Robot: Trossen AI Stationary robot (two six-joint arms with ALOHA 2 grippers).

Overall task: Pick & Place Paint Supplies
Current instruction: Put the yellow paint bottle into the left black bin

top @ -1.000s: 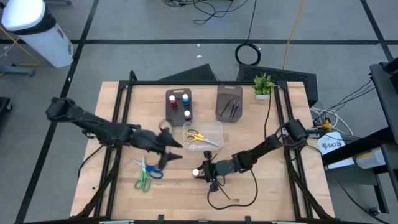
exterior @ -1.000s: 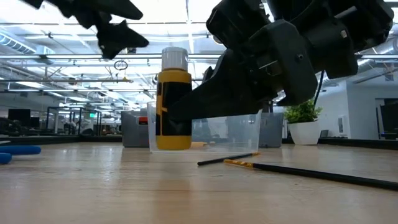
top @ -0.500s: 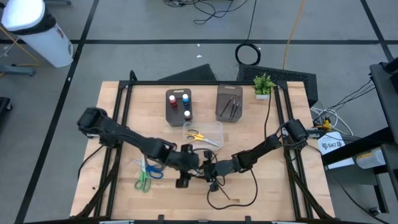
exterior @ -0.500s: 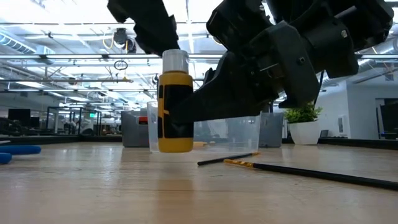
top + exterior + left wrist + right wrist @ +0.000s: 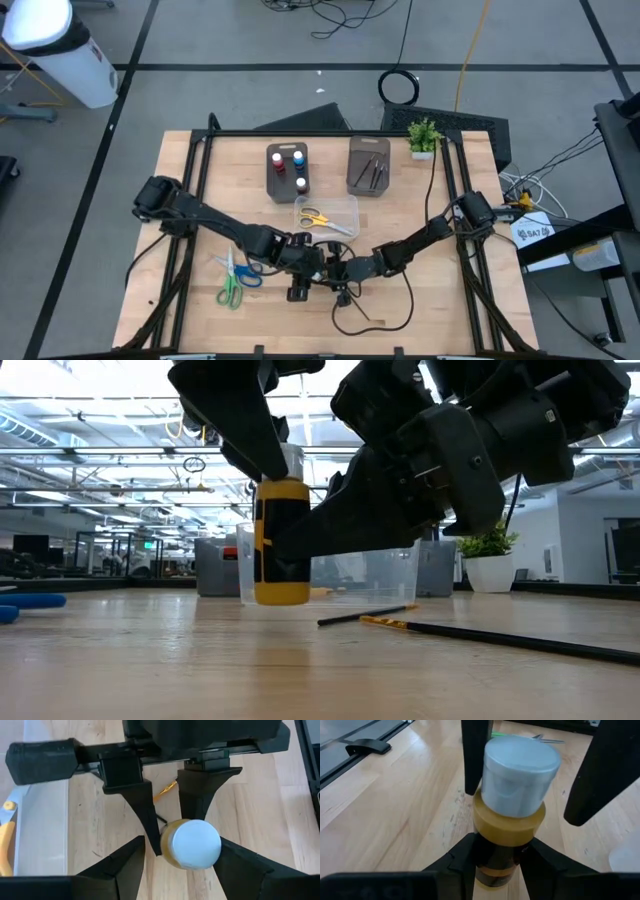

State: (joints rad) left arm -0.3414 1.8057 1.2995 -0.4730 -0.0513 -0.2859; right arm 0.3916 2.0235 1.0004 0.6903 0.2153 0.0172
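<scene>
**Bottle upright between two hands**

The yellow paint bottle [image 5: 280,540] is held upright just above the surface [image 5: 300,670], just in front of the clear plastic box [image 5: 327,215], long axis vertical. The right hand [image 5: 497,857] grips its lower body from the side. The left hand [image 5: 190,852] sits directly above, fingers spread either side of the pale cap [image 5: 192,843], not visibly touching it. A downward close looks like the handover.
</scene>
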